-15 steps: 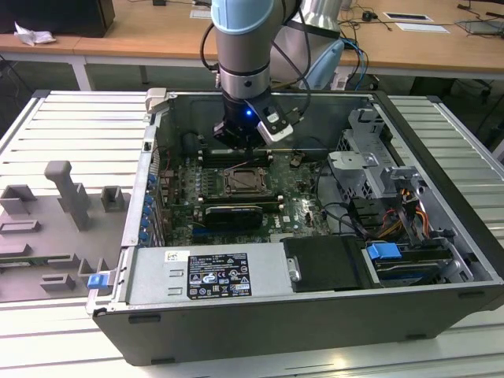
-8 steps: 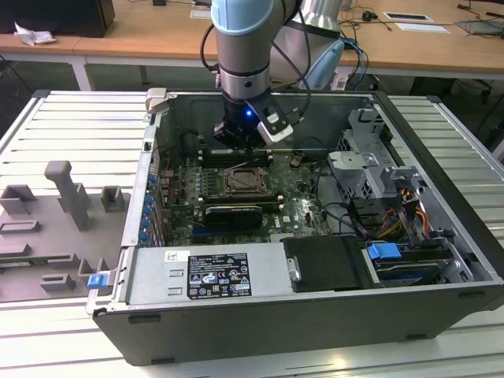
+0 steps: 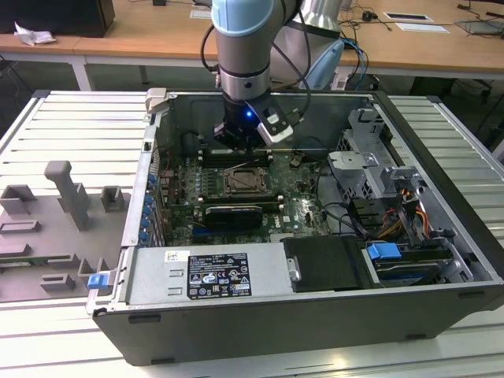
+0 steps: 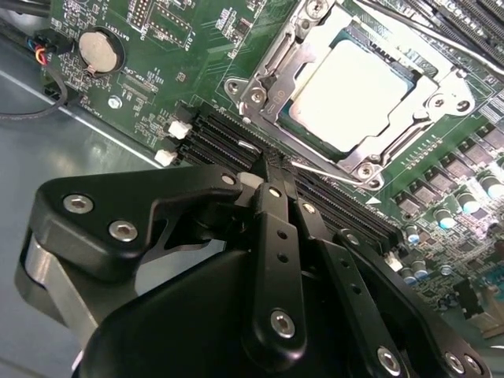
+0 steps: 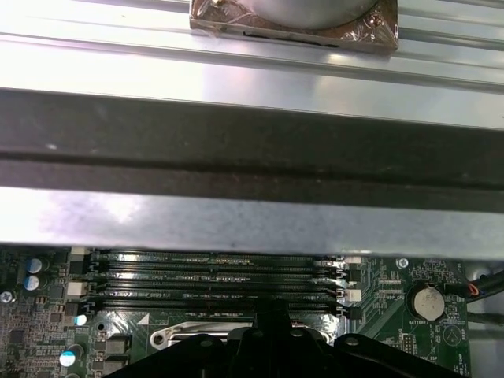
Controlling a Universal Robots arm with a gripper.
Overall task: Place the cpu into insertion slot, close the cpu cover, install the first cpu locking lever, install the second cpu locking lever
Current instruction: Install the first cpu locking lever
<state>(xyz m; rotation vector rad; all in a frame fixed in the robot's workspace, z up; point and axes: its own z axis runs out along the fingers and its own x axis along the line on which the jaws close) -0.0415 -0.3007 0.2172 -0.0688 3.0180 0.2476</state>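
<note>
Wooden counter [image 3: 157, 35] across the top of the exterior view, open computer case [image 3: 441, 157] on a slatted metal surface below. Tool [image 4: 272, 169] hanging over the memory slots [image 4: 228, 142], fingers pressed together, holding nothing. CPU [image 4: 354, 87] seated in the insertion slot [image 4: 311, 59], upper right in the second wrist view. CPU cover [image 4: 417, 118] lying flat around it.

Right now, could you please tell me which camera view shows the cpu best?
The second wrist view: the cpu lies close and bright inside the cpu cover. The exterior view shows it small and dark; in the first wrist view the end effector blocks it.
</note>
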